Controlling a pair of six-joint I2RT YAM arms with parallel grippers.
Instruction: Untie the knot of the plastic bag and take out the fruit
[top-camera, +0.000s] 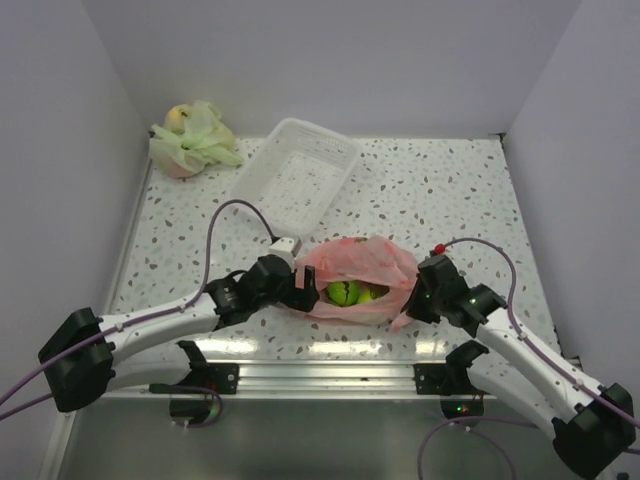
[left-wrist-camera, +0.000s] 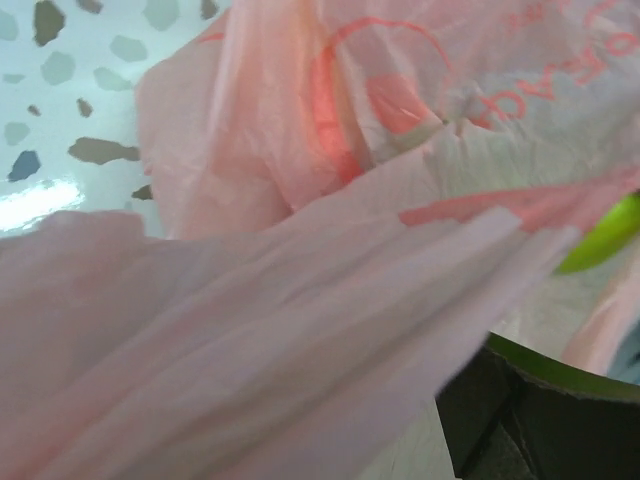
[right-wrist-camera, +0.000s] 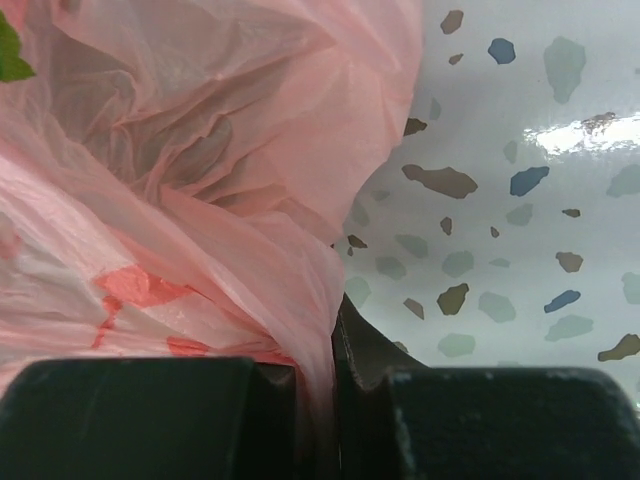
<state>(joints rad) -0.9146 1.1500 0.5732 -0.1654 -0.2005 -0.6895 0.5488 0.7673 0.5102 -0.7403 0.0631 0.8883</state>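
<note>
Knot: by my reading you can treat it as undone. The pink bag (top-camera: 360, 262) gapes toward the arms, and no tied lump shows in any view.
Fruit: two green fruits (top-camera: 350, 292) lie inside the open mouth, between the left gripper (top-camera: 305, 291) and the right gripper (right-wrist-camera: 335, 378). You can see other fruit outside the pink bag, in a pale bag at the back left.
Basket: the white basket (top-camera: 262, 165) sits well beyond the left gripper, with no fruit visible in it.
Left to do: lifting the fruit out, all of it.
Right gripper: its fingers are pressed together on a fold at the bag's right edge, with thin film pinched between them. The speckled table (right-wrist-camera: 500, 250) lies bare to its right.
Left gripper: it sits at the bag's left edge, with plastic draped across its camera. Only one dark finger shows, low on the right. The fingers stand apart and hold nothing.
</note>
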